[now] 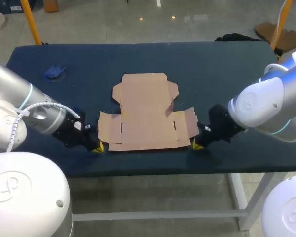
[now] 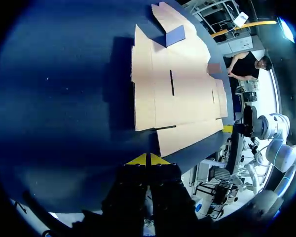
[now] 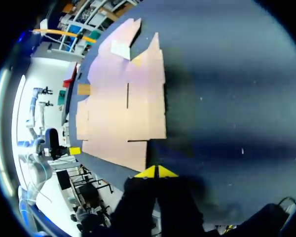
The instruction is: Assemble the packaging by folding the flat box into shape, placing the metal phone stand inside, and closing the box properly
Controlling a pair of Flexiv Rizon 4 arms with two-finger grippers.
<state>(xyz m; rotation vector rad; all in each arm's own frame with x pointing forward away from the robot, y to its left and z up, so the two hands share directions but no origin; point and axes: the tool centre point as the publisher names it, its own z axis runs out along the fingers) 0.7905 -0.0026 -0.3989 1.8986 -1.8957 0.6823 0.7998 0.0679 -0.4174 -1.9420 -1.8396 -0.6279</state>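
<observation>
The flat brown cardboard box [image 1: 147, 112] lies unfolded in the middle of the dark blue table, with its flaps spread out. My left gripper [image 1: 99, 146] is low at the box's front left corner, shut and empty. In the left wrist view its yellow tips [image 2: 148, 159] meet just short of the cardboard [image 2: 177, 84]. My right gripper [image 1: 198, 145] is at the front right corner, also shut on nothing. In the right wrist view its tips [image 3: 155, 172] touch each other beside the sheet's edge [image 3: 123, 103]. A small blue object [image 1: 54, 72] lies at the back left.
The table's front edge [image 1: 153, 170] runs close in front of both grippers. Bare cloth surrounds the box on the back [image 1: 197, 64] and on both sides.
</observation>
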